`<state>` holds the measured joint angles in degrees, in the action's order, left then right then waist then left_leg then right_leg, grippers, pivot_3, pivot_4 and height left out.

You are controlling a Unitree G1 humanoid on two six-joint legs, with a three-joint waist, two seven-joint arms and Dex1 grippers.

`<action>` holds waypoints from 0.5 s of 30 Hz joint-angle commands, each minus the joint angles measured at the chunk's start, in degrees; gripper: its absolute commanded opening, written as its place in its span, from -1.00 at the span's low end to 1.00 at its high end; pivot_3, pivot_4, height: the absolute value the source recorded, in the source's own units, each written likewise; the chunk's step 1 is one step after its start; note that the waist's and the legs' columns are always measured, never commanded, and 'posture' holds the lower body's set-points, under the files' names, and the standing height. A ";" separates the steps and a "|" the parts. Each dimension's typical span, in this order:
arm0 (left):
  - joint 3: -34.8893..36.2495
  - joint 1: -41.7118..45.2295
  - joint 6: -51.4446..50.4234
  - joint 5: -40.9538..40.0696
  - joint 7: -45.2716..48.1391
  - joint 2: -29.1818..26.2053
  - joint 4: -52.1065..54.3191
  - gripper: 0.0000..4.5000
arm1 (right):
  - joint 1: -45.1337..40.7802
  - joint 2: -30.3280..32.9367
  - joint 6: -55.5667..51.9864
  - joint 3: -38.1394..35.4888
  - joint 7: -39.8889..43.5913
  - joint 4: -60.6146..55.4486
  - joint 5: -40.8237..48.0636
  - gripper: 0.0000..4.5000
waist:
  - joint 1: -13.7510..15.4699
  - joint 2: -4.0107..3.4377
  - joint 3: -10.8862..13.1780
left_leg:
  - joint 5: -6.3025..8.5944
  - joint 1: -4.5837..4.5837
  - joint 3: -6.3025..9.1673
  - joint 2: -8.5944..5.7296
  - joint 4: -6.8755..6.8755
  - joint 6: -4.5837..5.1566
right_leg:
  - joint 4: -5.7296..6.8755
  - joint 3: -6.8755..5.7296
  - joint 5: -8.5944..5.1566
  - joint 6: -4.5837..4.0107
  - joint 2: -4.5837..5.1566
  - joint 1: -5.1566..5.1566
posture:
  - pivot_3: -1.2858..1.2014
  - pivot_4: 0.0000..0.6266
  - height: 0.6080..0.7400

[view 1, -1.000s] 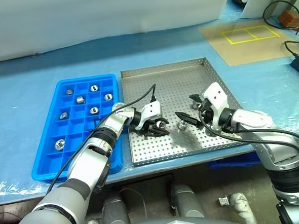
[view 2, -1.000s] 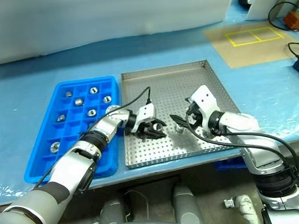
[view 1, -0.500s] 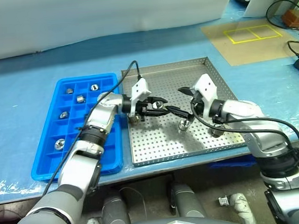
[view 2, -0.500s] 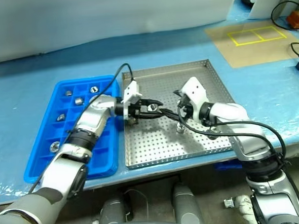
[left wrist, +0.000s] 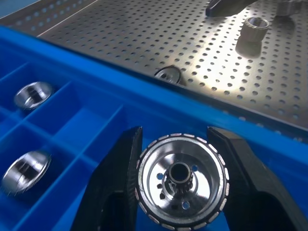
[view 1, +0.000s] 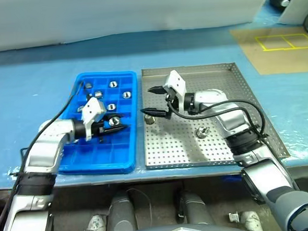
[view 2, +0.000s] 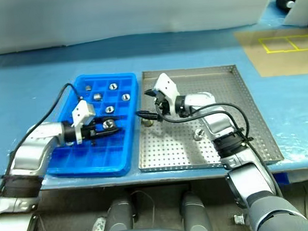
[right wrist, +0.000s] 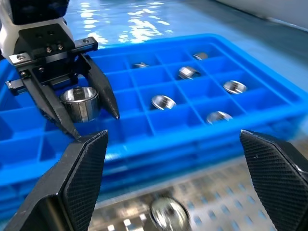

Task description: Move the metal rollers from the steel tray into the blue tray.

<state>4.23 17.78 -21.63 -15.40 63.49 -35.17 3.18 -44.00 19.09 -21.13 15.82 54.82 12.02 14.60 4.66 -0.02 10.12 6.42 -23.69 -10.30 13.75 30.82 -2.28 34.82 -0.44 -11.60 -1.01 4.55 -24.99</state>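
My left gripper point(view 1: 113, 124) is shut on a metal roller point(left wrist: 181, 180), holding it just above the compartments of the blue tray point(view 1: 104, 156) near the tray's right side. Several metal rollers point(view 1: 125, 95) lie in the blue tray's far compartments. The steel tray point(view 1: 223, 90) sits to the right of the blue one. It holds one roller point(view 1: 149, 118) by its left rim and another roller point(view 1: 201, 132) near its middle. My right gripper point(view 1: 152, 101) hangs open over the steel tray's left part, pointing toward the blue tray, with nothing between its fingers.
Both trays rest on a table with a blue cover point(view 1: 31, 76). A brown board with yellow tape squares point(view 1: 288, 42) lies at the back right. A black cable point(view 1: 72, 97) runs along my left arm. The table's front edge is close below the trays.
My left gripper carried the roller leftward out of the steel tray to above the blue tray. The open right gripper swung left across the steel tray. The camera view also shifted.
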 commanded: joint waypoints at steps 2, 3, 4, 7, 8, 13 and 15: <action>6.05 -5.07 -0.72 -2.12 -6.04 -1.45 7.03 -0.21 | -4.40 -3.02 5.19 0.37 4.11 5.13 -0.68 1.00 | 1.32 0.01 0.01 | 0.00 0.00 0.03 -0.01 0.00 -0.01 | 0.02 -0.03 0.00 0.00 0.03 0.02 | 0.20 -0.52 1.00; 7.28 -6.41 -0.47 -2.24 -7.29 -1.54 7.40 -0.21 | -5.11 -3.80 5.93 0.42 4.76 6.35 -0.86 1.00 | 1.54 0.01 0.00 | 0.00 -0.01 0.04 -0.02 0.00 -0.01 | 0.03 -0.05 0.00 0.00 0.05 0.02 | 0.20 -0.52 1.00; 8.29 -7.28 0.03 -2.33 -8.52 -1.44 7.52 -0.21 | -5.64 -4.43 6.56 0.40 5.30 7.35 -1.04 1.00 | 1.66 0.01 0.01 | -0.01 -0.02 0.08 -0.02 0.01 -0.02 | 0.04 -0.07 0.00 0.00 0.05 0.03 | 0.21 -0.52 1.00; 9.61 -7.52 2.58 -1.11 -12.93 -0.63 6.11 -0.21 | -6.55 -5.50 7.96 0.22 6.78 9.30 -1.43 1.00 | 2.60 0.03 0.01 | -0.04 -0.04 0.18 0.01 0.00 -0.07 | 0.06 -0.14 0.00 0.00 0.03 0.03 | 0.22 -0.52 1.00; 9.69 -7.32 3.15 -1.11 -13.85 -0.41 5.45 -0.21 | -6.72 -5.73 8.18 0.15 7.16 9.63 -1.49 1.00 | 2.82 0.03 0.01 | -0.05 -0.06 0.22 0.01 0.00 -0.09 | 0.08 -0.19 0.00 0.00 0.03 0.03 | 0.22 -0.52 1.00; 8.55 -3.10 7.06 -0.19 -17.35 0.88 -2.58 -0.21 | -6.92 -6.14 8.28 -0.49 8.33 9.90 -1.79 1.00 | 3.16 0.04 0.00 | -0.07 -0.09 0.24 -0.02 0.04 -0.11 | 0.13 -0.19 0.00 0.00 0.05 0.04 | 0.21 -0.52 1.00; 6.86 -0.22 9.33 1.23 -17.77 1.34 -7.72 -0.21 | -6.69 -5.95 8.01 -0.70 8.23 9.44 -1.94 1.00 | 3.19 0.04 0.00 | -0.10 -0.08 0.28 -0.01 0.04 -0.16 | 0.20 -0.21 0.00 0.00 0.03 0.02 | 0.20 -0.52 1.00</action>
<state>11.52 15.78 -15.02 -15.03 46.44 -33.74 -2.75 -49.30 13.23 -13.93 16.41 62.72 22.87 12.27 7.85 0.03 10.12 6.31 -23.76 -10.01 13.74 30.86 -2.46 35.07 -0.65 -11.60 -1.01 4.57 -24.99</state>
